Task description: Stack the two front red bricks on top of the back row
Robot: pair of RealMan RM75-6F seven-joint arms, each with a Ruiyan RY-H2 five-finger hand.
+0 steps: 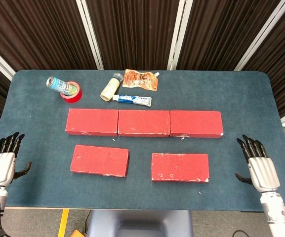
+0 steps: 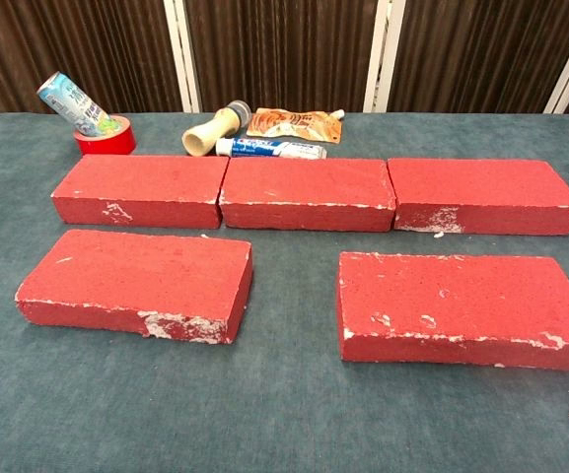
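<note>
Three red bricks form the back row: left (image 1: 92, 122) (image 2: 141, 189), middle (image 1: 143, 123) (image 2: 307, 192) and right (image 1: 196, 123) (image 2: 481, 195), laid end to end. Two more red bricks lie flat in front: the front left brick (image 1: 100, 160) (image 2: 136, 284) and the front right brick (image 1: 180, 167) (image 2: 464, 307). My left hand (image 1: 4, 160) hovers at the table's left edge, fingers apart and holding nothing. My right hand (image 1: 258, 165) hovers at the right edge, likewise open and apart from every brick. The chest view shows neither hand.
Behind the back row stand a red tape roll (image 1: 72, 92) (image 2: 105, 136) with a can (image 1: 58, 85) (image 2: 70, 102) lying on it, a cream bottle (image 1: 109, 87) (image 2: 210, 131), a toothpaste tube (image 1: 132, 99) (image 2: 269, 148) and an orange pouch (image 1: 141, 79) (image 2: 292, 123). The blue-grey table (image 1: 241, 98) ends close behind them.
</note>
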